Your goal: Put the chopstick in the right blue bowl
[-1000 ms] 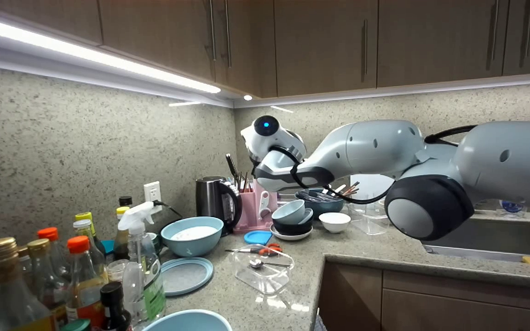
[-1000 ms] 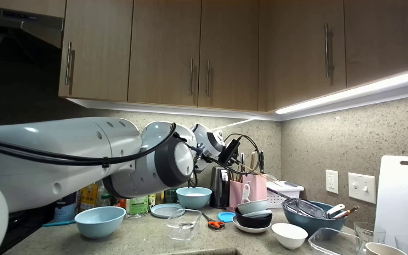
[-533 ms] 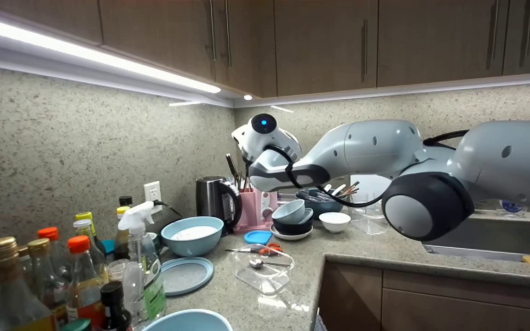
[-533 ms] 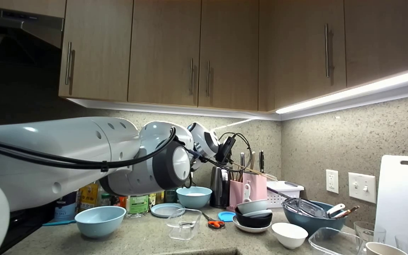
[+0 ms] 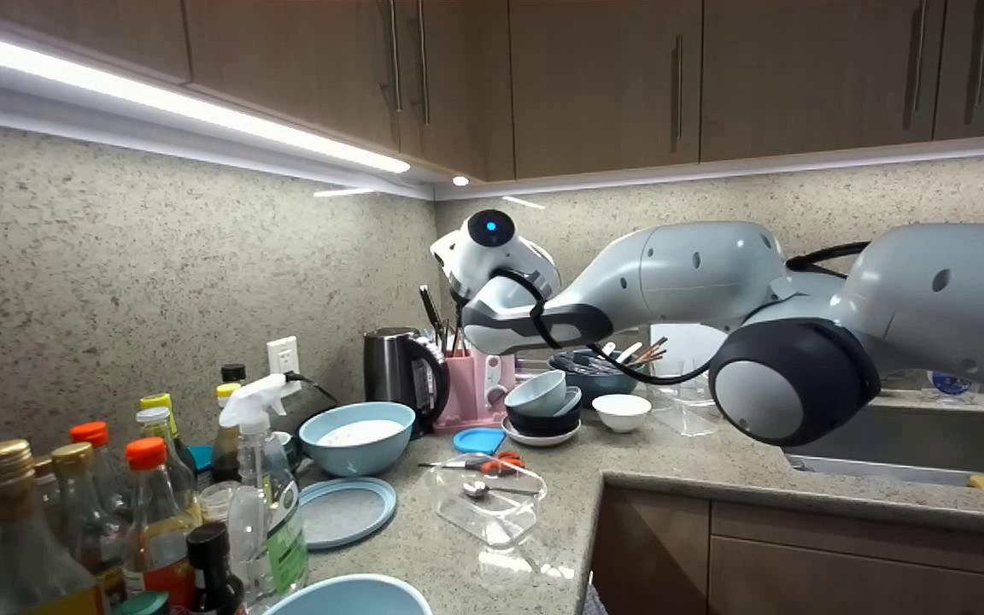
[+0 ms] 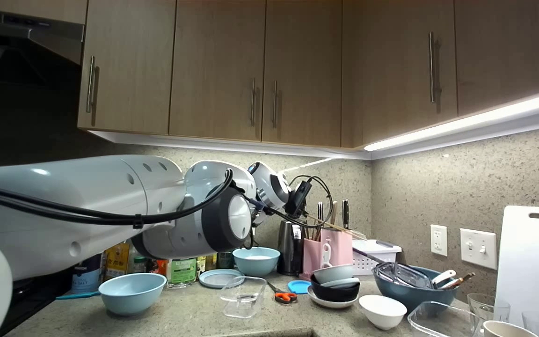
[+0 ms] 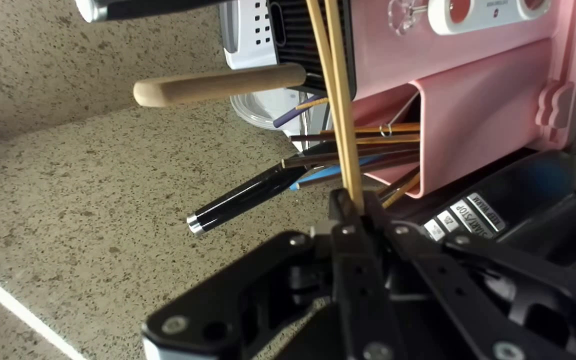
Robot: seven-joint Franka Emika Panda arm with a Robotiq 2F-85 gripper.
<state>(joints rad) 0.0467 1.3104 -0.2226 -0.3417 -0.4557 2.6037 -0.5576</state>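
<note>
My gripper (image 7: pixel 358 206) is shut on the end of a pair of light wooden chopsticks (image 7: pixel 343 100), which point away from the fingertips. They also show in an exterior view (image 6: pixel 337 228), slanting down to the right from the gripper, in the air above the pink holder. The right blue bowl (image 6: pixel 256 264), light blue with a white inside, stands on the counter left of the black kettle; it shows in an exterior view (image 5: pixel 357 459) too. Another light-blue bowl (image 6: pixel 131 299) stands farther left. In an exterior view the arm hides the fingers and chopsticks.
The pink holder (image 7: pixel 473 125) with dark chopsticks and knives stands beside the black kettle (image 6: pixel 290 250). A flat blue plate (image 5: pixel 347 512), scissors (image 6: pixel 284 296), a clear container (image 5: pixel 492 512), stacked bowls (image 5: pixel 543 410) and several bottles (image 5: pixel 159 521) stand around.
The wrist and gripper have shifted slightly to the left in both exterior views, with the chopsticks still held. In the last half second they are nearly still.
</note>
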